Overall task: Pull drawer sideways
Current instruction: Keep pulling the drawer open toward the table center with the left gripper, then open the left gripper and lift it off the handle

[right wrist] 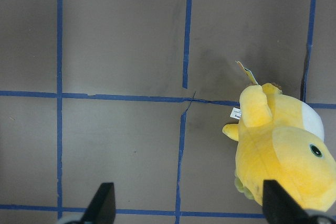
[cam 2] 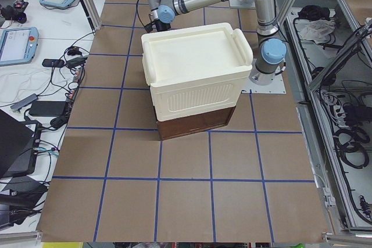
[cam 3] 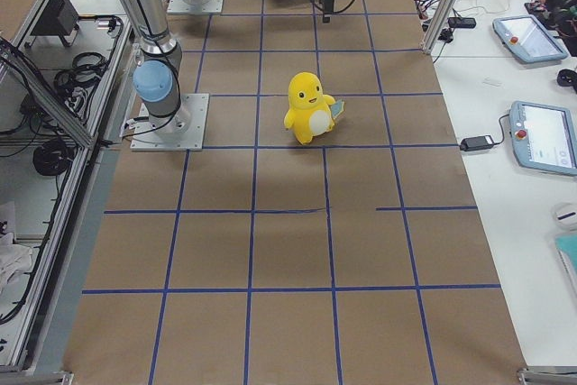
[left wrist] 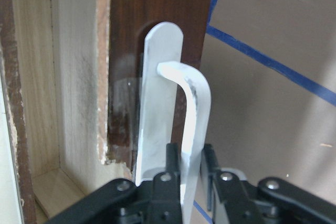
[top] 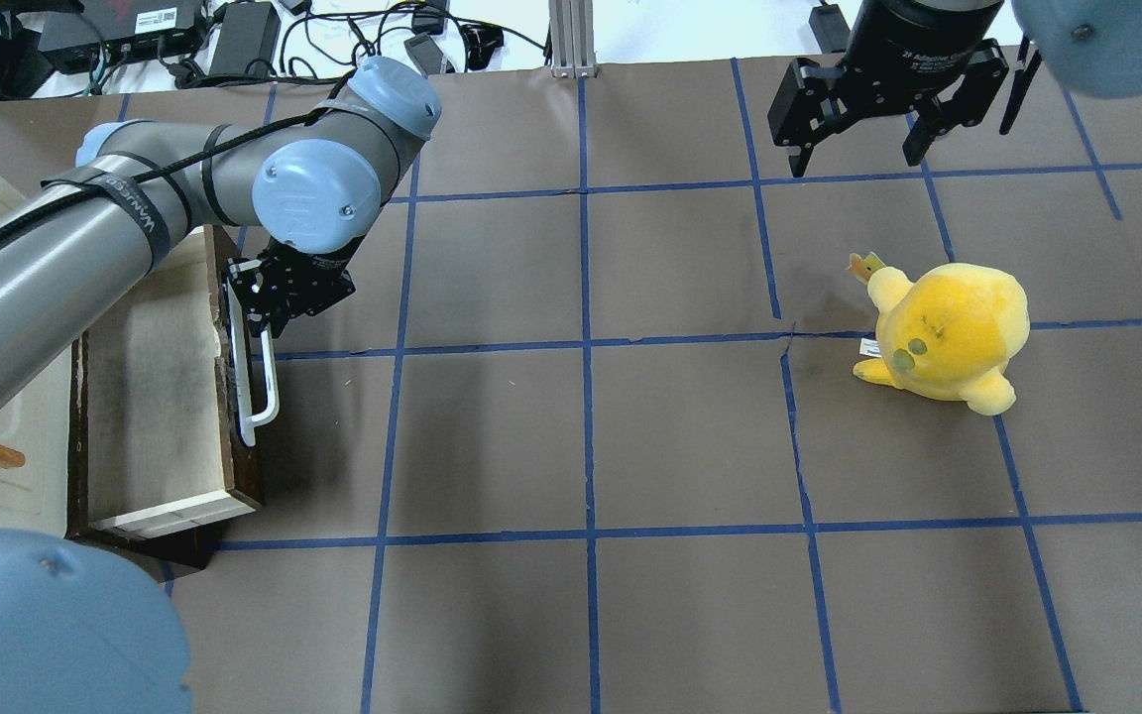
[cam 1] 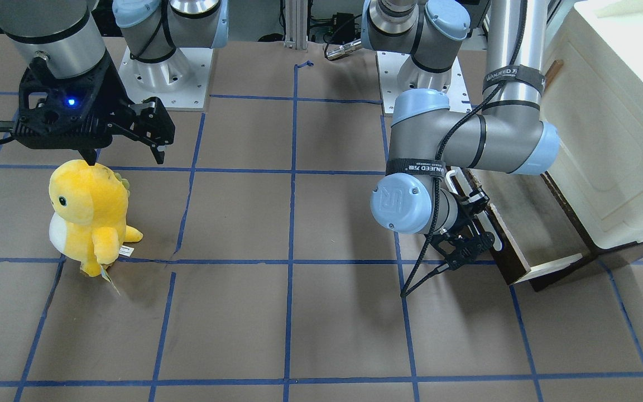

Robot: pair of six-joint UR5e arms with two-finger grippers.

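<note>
The drawer (top: 150,416) stands pulled out from under the cream-white box, its pale beige tray open to view and its dark brown front (cam 1: 501,234) facing the table's middle. My left gripper (top: 256,319) is shut on the drawer's white bar handle (top: 264,387); in the left wrist view the fingers (left wrist: 170,169) clamp the handle (left wrist: 197,103) from both sides. My right gripper (top: 858,149) is open and empty, hovering above the table far from the drawer, near a yellow plush toy.
The large cream-white plastic box (cam 2: 195,74) sits on the dark brown drawer case (cam 2: 195,123) at the table's left end. A yellow plush toy (top: 943,332) stands on the right half, also in the right wrist view (right wrist: 283,148). Blue tape lines grid the brown table.
</note>
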